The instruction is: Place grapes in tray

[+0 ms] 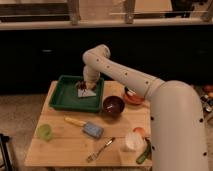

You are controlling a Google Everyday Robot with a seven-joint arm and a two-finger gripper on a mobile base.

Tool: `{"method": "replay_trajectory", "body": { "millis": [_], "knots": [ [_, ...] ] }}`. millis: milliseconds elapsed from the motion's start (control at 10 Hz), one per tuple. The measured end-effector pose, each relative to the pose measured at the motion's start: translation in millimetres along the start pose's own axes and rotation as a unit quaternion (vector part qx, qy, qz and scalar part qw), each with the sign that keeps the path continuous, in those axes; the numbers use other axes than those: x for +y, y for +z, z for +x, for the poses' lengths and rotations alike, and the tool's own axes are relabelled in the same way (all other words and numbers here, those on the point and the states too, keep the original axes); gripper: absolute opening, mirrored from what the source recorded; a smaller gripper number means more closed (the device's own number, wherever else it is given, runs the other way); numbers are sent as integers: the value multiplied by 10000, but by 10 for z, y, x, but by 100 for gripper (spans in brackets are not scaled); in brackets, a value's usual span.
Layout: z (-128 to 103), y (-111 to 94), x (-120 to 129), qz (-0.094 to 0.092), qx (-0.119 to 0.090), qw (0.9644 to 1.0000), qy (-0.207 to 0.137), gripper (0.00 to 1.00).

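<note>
gripper [84, 87]: we see it low over the tray [64, 98], above the tray's back right part, at the end of the white arm [120, 75]
grip state: shut; whether it holds anything we cannot tell; the tip is too dark against the tray
grapes [80, 86]: we mark a small dark reddish lump right at the gripper tip, within the tray's outline near its back rim; whether it is held or resting we cannot tell
tray: green, rectangular, raised rim, on the back left part of the wooden table [60, 145]
white piece [87, 93]: flat, pale, inside the tray, just under the gripper
bowl [113, 106]: dark red-brown, round, just off the tray's front right corner, apart from it
orange dish [133, 98]: right of the tray, beyond the bowl, partly behind the arm
green cup [44, 132]: small, light green, in front of the tray's left end, well apart
yellow handle [74, 121]: in front of the tray, lying slantwise
blue sponge [93, 130]: at the handle's right end, in front of the tray
fork [100, 149]: farther in front of the tray, near the table's front edge
white cup [132, 141]: far from the tray, front right, beside the robot body
</note>
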Motion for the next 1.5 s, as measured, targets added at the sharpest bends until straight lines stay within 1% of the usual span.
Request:
{"method": "replay_trajectory", "body": {
  "millis": [200,300,400,500,700,900,1100,1300,1400,1500],
  "knots": [
    [-70,44,9,-9,-218,9995,-233,1],
    [-77,55,17,-15,-294,9990,-339,1],
    [-99,81,28,-54,-399,9978,-536,1],
    [-144,110,31,-107,-488,9962,-714,1],
    [-164,155,63,-264,-652,9929,-962,1],
    [-197,203,89,-432,-797,9892,-1151,1],
    [-260,246,106,-571,-997,9844,-1334,1],
    [-292,268,109,-642,-1140,9814,-1406,2],
    [-307,278,110,-683,-1224,9800,-1412,7],
    [-336,297,120,-747,-1361,9772,-1448,19]
  ]
}}
